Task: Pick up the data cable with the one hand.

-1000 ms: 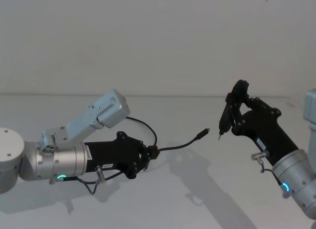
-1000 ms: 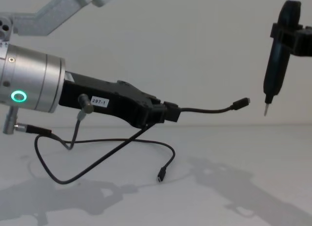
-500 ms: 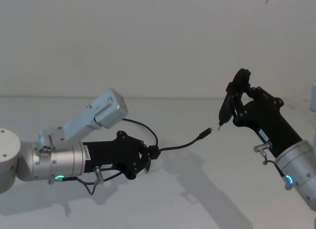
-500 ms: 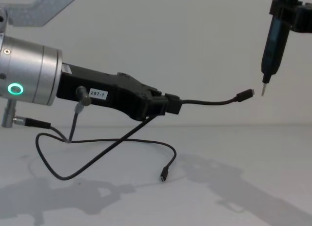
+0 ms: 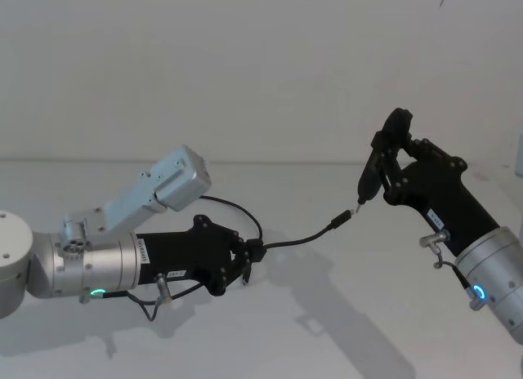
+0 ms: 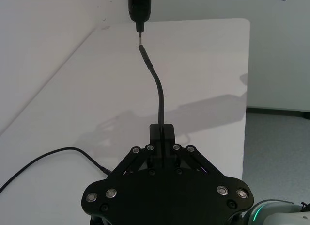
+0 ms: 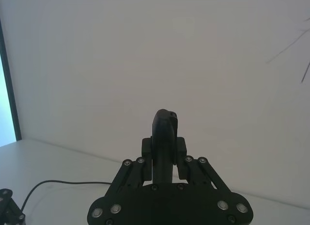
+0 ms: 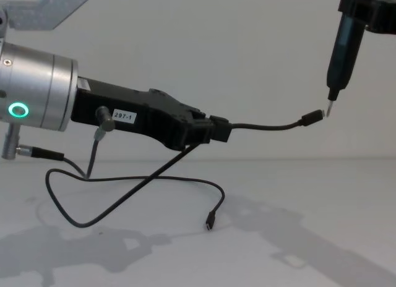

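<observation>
My left gripper (image 5: 250, 255) (image 8: 220, 129) (image 6: 162, 134), black with a "297-1" label, is shut on the data cable (image 5: 301, 239) (image 8: 266, 127) (image 6: 160, 94) and holds it above the white table. One plug (image 5: 341, 220) (image 8: 312, 117) sticks out forward in the air. The rest of the cable loops down behind the gripper, and its other plug (image 8: 211, 222) lies on the table. My right gripper (image 5: 391, 162) (image 7: 164, 143) is shut on a slim black pen-like tool (image 5: 369, 181) (image 8: 343, 49) (image 6: 140, 4). The tool's metal tip is at the raised plug, touching or nearly so.
The white table (image 5: 327, 330) runs to a plain white wall at the back. Its end edge (image 6: 247, 89) shows in the left wrist view, with floor beyond. A short grey wire (image 8: 94, 154) hangs at the left wrist.
My right gripper has brought the tool left and up until its tip meets the raised plug. The left gripper has lifted slightly with the cable still in it.
</observation>
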You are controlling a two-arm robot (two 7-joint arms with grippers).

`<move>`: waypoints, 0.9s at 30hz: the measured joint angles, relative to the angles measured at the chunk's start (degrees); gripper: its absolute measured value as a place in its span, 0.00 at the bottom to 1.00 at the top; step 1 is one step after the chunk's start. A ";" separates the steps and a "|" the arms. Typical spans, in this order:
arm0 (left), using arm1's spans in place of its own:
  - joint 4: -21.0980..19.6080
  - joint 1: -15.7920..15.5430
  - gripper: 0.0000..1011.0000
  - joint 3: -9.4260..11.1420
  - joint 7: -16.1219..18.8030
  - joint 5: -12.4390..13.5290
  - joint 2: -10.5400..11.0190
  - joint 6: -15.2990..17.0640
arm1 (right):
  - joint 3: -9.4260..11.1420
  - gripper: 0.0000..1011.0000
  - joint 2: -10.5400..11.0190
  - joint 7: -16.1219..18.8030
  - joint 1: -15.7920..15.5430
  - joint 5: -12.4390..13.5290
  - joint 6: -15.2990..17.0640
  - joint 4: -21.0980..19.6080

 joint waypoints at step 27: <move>-0.07 0.00 0.03 -0.02 -0.11 -0.06 0.07 -0.14 | -0.33 0.28 0.45 0.53 -0.09 1.77 0.74 -0.54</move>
